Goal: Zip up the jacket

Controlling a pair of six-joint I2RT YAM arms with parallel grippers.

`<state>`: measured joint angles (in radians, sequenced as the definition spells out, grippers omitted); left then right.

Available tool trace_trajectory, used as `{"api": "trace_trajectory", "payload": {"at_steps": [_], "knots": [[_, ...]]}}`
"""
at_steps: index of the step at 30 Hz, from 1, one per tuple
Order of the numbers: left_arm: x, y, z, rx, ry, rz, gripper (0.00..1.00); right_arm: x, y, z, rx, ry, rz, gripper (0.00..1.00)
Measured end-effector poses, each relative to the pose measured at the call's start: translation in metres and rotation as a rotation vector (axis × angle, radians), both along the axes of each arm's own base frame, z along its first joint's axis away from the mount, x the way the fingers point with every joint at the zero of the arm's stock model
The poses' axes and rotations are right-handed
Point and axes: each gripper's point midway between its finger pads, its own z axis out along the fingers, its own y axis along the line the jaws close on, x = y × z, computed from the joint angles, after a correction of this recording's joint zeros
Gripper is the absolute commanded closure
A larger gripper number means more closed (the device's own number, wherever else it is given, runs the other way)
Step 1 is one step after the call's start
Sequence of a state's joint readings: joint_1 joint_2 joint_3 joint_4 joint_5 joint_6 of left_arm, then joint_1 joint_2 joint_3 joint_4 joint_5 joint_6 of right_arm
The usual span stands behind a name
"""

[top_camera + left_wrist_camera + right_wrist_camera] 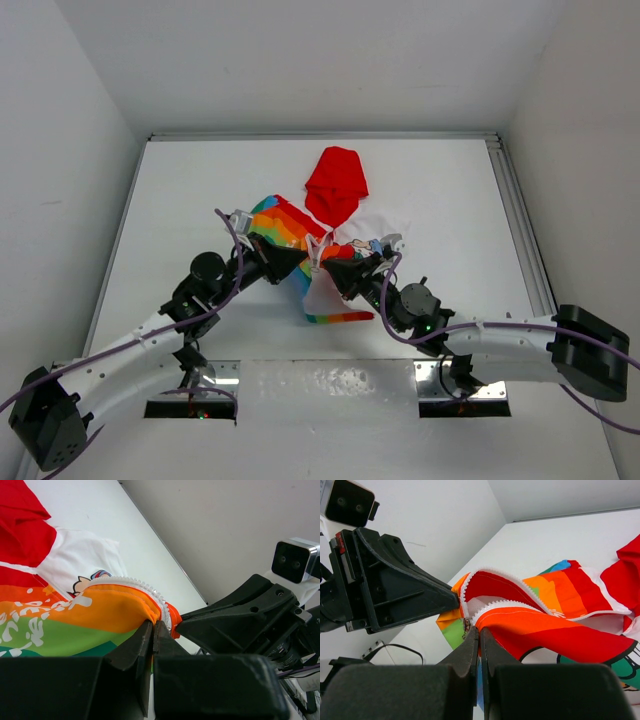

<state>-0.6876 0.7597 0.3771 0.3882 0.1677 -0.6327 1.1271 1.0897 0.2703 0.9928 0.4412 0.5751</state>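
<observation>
The jacket (pixel 283 226) lies mid-table, with rainbow stripes, the red hood (pixel 336 183) at the far end and white lining showing. It is open, and its white zipper teeth (pixel 506 606) spread apart in a V. My left gripper (pixel 300 259) is shut on the orange front edge of the jacket (pixel 100 611), beside the zipper teeth (pixel 134 582). My right gripper (pixel 336 272) is shut on the other front edge (pixel 555 630), with the small metal zipper slider (pixel 467 625) right at its fingertips. The two grippers are almost tip to tip, lifting the front edges.
The white table (pixel 200 190) has white walls on three sides and a metal rail (pixel 520 230) along its right edge. Each wrist view shows the other arm's gripper close by: the right one (pixel 240 622) and the left one (pixel 395 592).
</observation>
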Motion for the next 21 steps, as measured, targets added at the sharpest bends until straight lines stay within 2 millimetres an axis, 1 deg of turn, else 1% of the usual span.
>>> {"api": "trace_trajectory", "payload": {"at_steps": [21], "knots": [[-0.0001,-0.0008,-0.0031,0.007,0.003,-0.005,1.0,0.0009,0.0014,0.004,0.0,-0.007,-0.001,1.0]]}}
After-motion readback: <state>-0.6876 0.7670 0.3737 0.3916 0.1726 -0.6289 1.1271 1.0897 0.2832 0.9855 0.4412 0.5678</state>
